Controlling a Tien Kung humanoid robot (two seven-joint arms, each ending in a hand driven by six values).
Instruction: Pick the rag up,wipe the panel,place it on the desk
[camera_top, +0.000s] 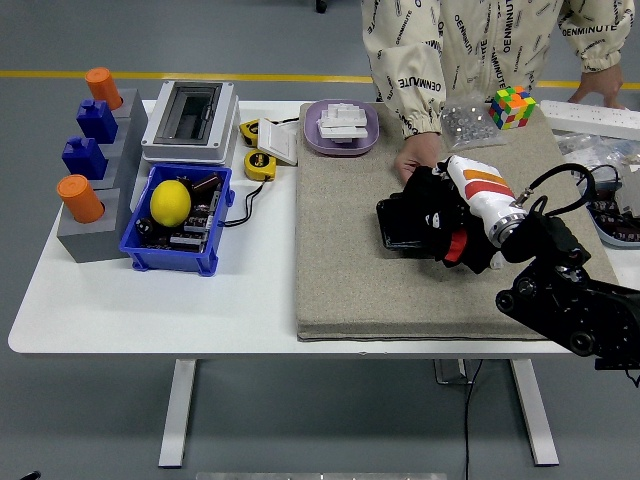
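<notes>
"DENMINUTE" repeats across the person's jacket (480, 40) (other print unreadable).

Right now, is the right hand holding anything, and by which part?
The right hand holds a black rag above the beige felt panel, covering the rag's right part; its exact grip cannot be told.

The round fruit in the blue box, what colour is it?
Yellow. The fruit looks like a lemon, lying in the blue box; the head view shows it clearly.
</notes>
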